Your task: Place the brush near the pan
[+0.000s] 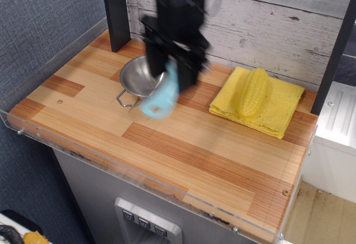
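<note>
My gripper (pixel 171 69) is shut on the light blue brush (pixel 161 97) and holds it in the air, handle end hanging down with its hole showing. The image of arm and brush is blurred by motion. The brush hangs over the front right rim of the shiny steel pan (pixel 135 76), which sits on the wooden table at the back left. The arm hides the pan's right half. One wire loop handle (pixel 126 99) shows at the pan's front.
A yellow corn cob (pixel 251 91) lies on a folded yellow cloth (pixel 277 110) at the back right. A dark post (pixel 115 10) stands behind the pan. A clear plastic lip (pixel 139 172) runs along the table's front and left edges.
</note>
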You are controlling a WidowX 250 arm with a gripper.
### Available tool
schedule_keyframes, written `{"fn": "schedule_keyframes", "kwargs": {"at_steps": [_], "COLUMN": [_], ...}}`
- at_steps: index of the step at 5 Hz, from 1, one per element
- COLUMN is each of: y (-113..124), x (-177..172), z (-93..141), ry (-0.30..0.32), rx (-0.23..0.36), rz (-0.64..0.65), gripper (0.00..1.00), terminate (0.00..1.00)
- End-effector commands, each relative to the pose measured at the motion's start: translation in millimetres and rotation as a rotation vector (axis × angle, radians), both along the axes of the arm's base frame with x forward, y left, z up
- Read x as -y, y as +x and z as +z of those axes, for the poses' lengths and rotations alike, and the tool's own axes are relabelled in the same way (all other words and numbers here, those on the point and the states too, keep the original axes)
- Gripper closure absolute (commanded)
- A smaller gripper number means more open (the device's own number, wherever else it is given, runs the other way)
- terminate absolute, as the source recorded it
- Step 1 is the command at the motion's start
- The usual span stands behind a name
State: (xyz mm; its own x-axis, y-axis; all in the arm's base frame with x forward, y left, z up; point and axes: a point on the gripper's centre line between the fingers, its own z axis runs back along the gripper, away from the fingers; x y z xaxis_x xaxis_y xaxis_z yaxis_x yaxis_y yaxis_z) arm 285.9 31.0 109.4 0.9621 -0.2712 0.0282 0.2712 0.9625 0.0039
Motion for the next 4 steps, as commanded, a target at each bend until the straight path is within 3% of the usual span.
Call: {"fn": "schedule_keyframes", "kwargs": {"at_steps": [1, 2, 4], "y": [35.1, 51.8, 63.3], "x": [-87.4, -120.6, -148.2], "z": [19.6, 10.2, -29.8], "ry": [0.089, 0.095, 0.088], "rx": [0.005, 0.021, 0.011], "rz": [-0.035, -0.025, 0.017], "gripper": [1.00, 1.00, 1.00], "terminate": [0.00, 0.00, 0.00]}}
